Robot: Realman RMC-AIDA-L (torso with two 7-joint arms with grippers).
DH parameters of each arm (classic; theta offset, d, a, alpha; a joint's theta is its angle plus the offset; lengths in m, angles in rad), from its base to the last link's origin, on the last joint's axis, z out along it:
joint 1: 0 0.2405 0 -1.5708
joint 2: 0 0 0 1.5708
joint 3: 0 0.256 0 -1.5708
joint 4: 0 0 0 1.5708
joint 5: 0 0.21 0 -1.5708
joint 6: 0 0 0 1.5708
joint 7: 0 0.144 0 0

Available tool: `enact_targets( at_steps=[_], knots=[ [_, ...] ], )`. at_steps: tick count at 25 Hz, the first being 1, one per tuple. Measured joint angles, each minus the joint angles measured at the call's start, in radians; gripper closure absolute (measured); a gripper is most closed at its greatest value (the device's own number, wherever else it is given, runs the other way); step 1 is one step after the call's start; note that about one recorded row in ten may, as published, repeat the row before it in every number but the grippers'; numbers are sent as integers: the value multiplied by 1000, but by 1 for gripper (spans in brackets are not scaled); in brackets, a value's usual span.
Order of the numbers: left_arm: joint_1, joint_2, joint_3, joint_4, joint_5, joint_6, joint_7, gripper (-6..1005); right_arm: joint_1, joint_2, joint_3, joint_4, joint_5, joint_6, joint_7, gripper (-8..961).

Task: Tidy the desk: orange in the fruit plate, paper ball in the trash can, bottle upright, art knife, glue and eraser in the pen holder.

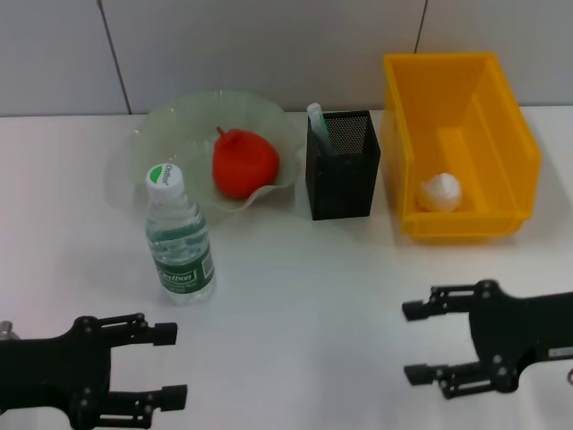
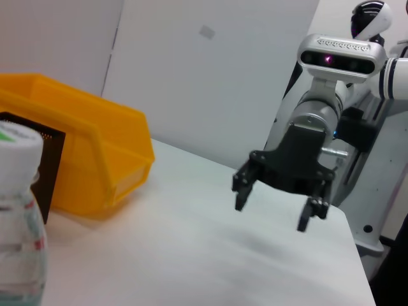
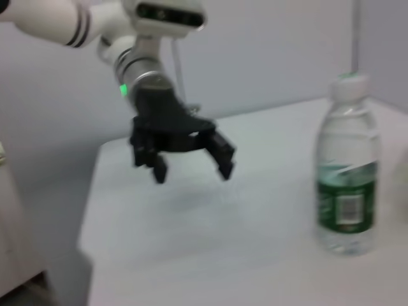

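**White desk, mostly tidy from my seat**

White desk [image 1: 295, 287] fills my head view. Pen holder [image 1: 342, 165], upper centre, hides all but the art knife [image 1: 316, 116] tip. Bottle [image 1: 178, 236] upright, centre-left. Left gripper [image 1: 170, 363] and right gripper [image 1: 414, 340] are both spread wide, holding nothing, along the bottom edge.

From the head we look forward and down on the plain white counter [image 1: 295, 296], wall beyond, both black hands at the near edge. Our left wrist camera sits low, near the surface, facing right across it: the clear plastic bottle with the white cap [image 2: 18, 210] looms close, the right hand [image 2: 275, 207] hangs farther off. Our right wrist camera faces left, equally low, catching the left hand [image 3: 190, 168]. All three views share the bottle.
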Motion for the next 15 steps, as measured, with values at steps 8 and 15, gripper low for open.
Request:
enact_targets(
  at_steps=[8, 15],
  knots=[
    [-35, -4, 2, 19, 25, -8, -12, 187, -13, 13, 63, 2, -5, 7, -21, 203],
    [-35, 0, 2, 21, 25, -17, -29, 187, -8, 17, 62, 3, -8, 0, -21, 203]
  ],
)
